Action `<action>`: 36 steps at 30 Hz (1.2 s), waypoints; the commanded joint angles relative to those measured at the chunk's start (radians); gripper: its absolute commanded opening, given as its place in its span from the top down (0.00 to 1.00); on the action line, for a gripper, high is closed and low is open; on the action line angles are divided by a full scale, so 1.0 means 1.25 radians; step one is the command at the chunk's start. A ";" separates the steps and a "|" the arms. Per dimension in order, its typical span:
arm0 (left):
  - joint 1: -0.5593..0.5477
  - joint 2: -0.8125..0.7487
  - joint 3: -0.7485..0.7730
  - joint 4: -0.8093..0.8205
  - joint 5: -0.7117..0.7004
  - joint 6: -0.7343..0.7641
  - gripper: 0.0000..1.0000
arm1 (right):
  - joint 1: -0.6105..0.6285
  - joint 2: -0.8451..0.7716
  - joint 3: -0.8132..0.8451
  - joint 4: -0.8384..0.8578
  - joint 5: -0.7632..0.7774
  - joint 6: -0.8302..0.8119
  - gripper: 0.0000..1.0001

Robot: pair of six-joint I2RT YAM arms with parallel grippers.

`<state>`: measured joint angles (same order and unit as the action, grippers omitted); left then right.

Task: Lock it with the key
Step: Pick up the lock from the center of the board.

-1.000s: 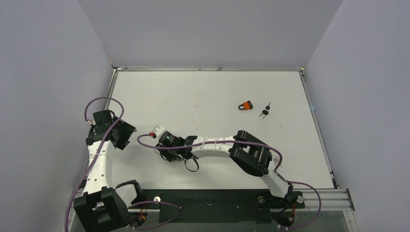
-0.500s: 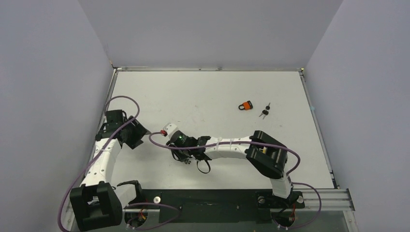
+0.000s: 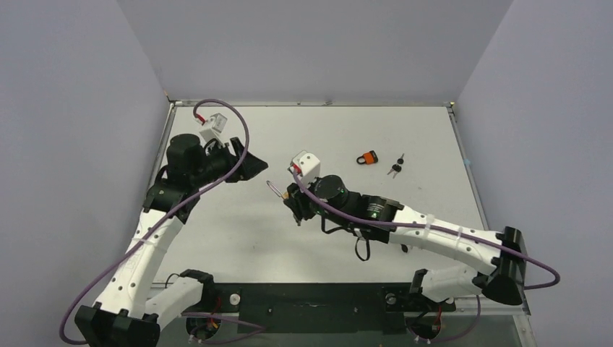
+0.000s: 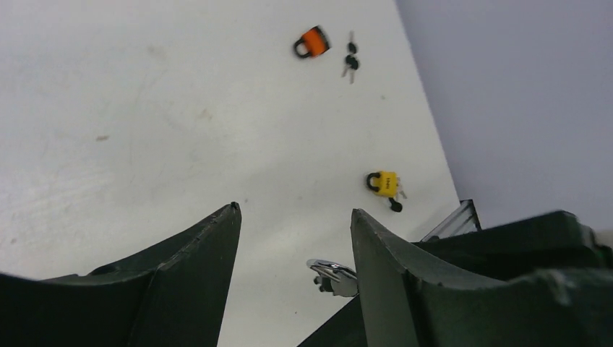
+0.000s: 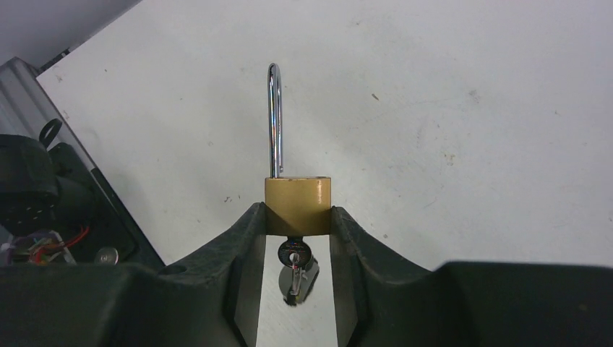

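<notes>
Right end effector [image 5: 296, 220], lifted toward centre, clamps the silver-shackled brass padlock [image 5: 298, 199] with its small silver key [image 5: 294, 254]; left end effector [image 4: 294, 212], gaping empty, has swung to ten o'clock.

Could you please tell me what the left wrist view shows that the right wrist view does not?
Only the left wrist: an orange padlock with loose keys beside it, a yellow padlock, and the open, empty left fingers. Only the right wrist: a padlock's brass body clamped between the right fingers, and the underside its key hangs from. Both: the white table and that padlock's silver shackle.
</notes>
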<state>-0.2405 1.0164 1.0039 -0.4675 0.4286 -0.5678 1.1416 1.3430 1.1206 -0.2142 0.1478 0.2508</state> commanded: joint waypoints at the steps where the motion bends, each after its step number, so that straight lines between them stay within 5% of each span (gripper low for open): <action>1: -0.023 -0.061 0.095 0.133 0.157 0.064 0.45 | -0.006 -0.125 -0.015 -0.079 -0.027 0.009 1.00; 12: -0.105 -0.010 0.200 0.264 0.514 0.014 0.46 | -0.016 -0.350 0.019 -0.182 -0.209 0.052 0.98; 25: -0.203 -0.002 0.210 0.405 0.606 -0.062 0.46 | -0.015 -0.396 0.097 -0.208 -0.272 0.065 0.98; 36: -0.229 0.004 0.226 0.320 0.605 -0.008 0.55 | -0.015 -0.377 0.144 -0.230 -0.273 0.055 0.99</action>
<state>-0.5064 1.0245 1.2331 -0.0544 1.1633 -0.6163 1.1309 0.8677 1.2465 -0.5274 -0.1883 0.3256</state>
